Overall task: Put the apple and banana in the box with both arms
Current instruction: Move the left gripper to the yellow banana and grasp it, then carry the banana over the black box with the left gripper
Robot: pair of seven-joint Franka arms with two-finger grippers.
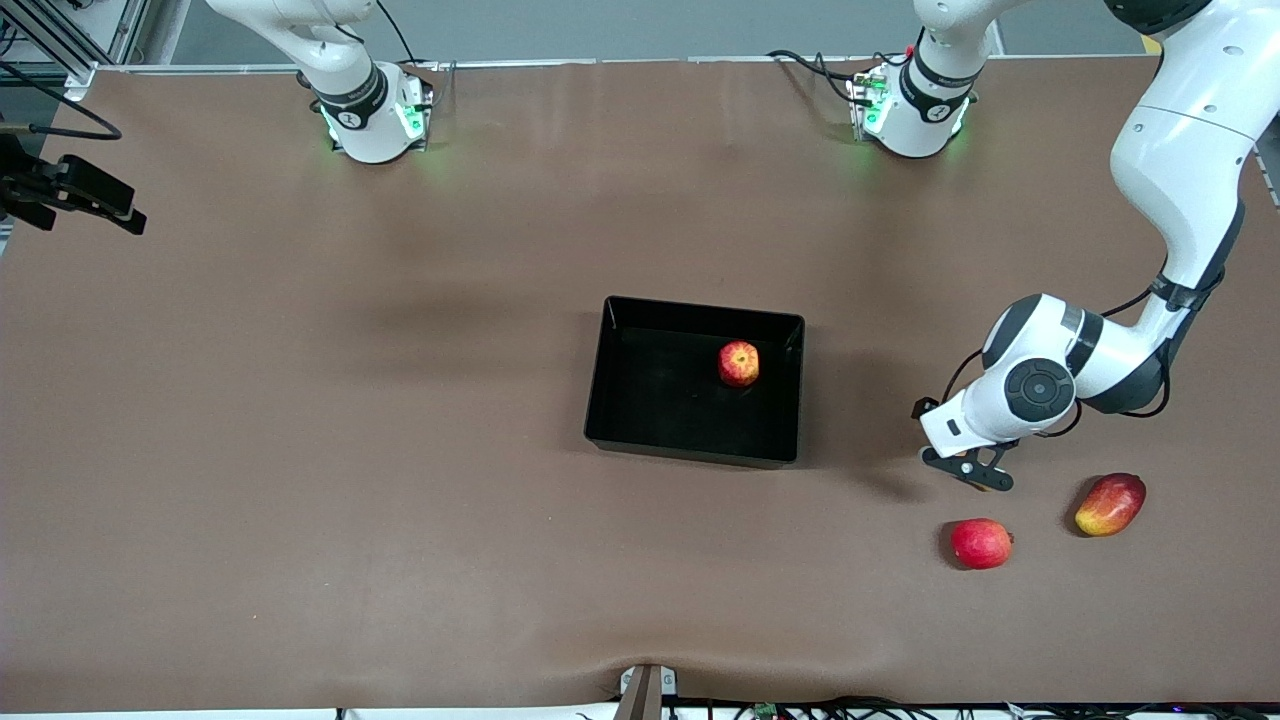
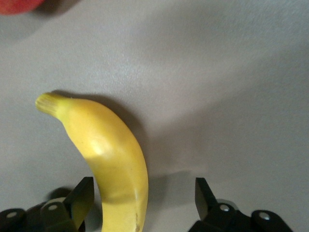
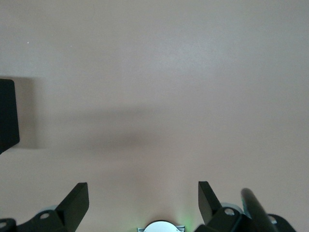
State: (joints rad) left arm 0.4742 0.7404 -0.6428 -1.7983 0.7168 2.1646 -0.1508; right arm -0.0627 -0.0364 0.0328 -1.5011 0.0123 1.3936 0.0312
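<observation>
The apple (image 1: 738, 363), red with yellow streaks, lies in the black box (image 1: 620, 425) at mid-table, toward the left arm's end of it. The yellow banana (image 2: 106, 154) lies on the table and shows only in the left wrist view; in the front view the left hand hides it. My left gripper (image 1: 975, 470) is low over the banana, between the box and two loose fruits. Its open fingers (image 2: 81, 198) stand on either side of the banana, and the gripper (image 2: 145, 193) holds nothing. My right gripper (image 1: 120, 212) waits at the right arm's end of the table, open and empty (image 3: 143, 200).
A plain red round fruit (image 1: 981, 543) and an oval red-yellow mango (image 1: 1110, 504) lie nearer the front camera than the left gripper. The red fruit's edge also shows in the left wrist view (image 2: 19, 5). A black edge (image 3: 7, 116) shows in the right wrist view.
</observation>
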